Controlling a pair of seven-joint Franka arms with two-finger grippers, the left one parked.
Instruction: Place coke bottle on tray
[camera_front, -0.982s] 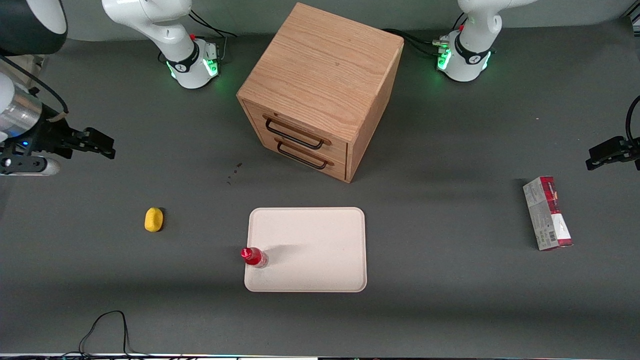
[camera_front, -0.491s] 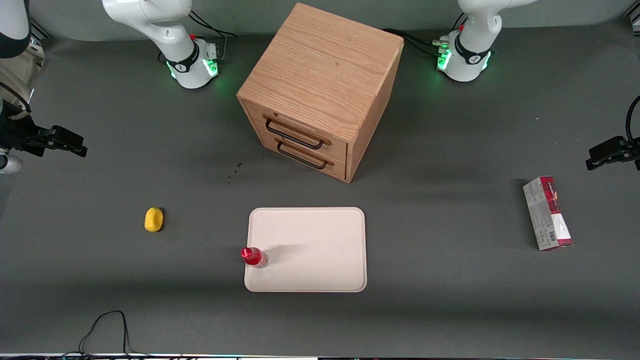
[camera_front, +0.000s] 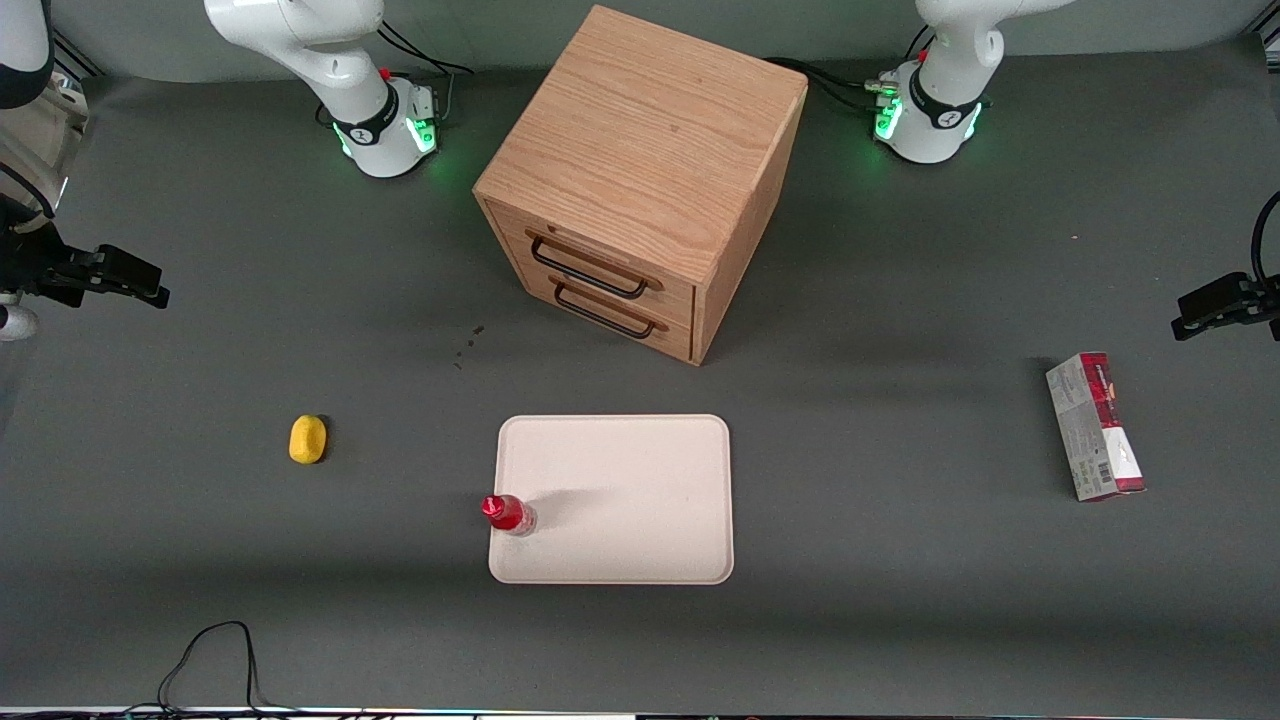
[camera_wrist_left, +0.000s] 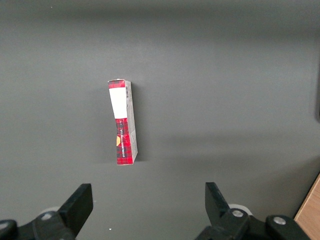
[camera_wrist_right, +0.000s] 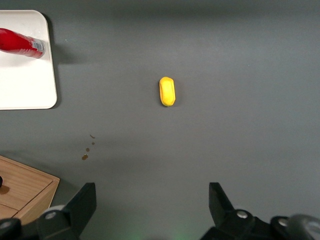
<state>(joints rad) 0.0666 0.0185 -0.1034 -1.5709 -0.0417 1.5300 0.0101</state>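
The coke bottle (camera_front: 508, 514) stands upright on the tray (camera_front: 640, 480), at the tray edge toward the working arm's end of the table and in the half nearer the front camera. The tray, cream with rounded corners and a low rim, lies flat on the grey table (camera_front: 900, 620) in front of the wooden drawer cabinet (camera_front: 640, 180).

A small yellow oval object (camera_front: 308, 439) lies on the table toward the working arm's end, well apart from the tray. A red-and-grey carton (camera_front: 1094, 426) lies toward the parked arm's end. A few small dark spots (camera_front: 468, 345) mark the table between the yellow object and the cabinet.

The cabinet has 2 drawers (both closed), each with 1 dark handle.

The gripper (camera_front: 150, 285) hangs above the table at the working arm's end, well apart from the bottle and farther from the front camera than the yellow object. In the right wrist view its fingers (camera_wrist_right: 82, 202) stand wide apart with nothing between them.
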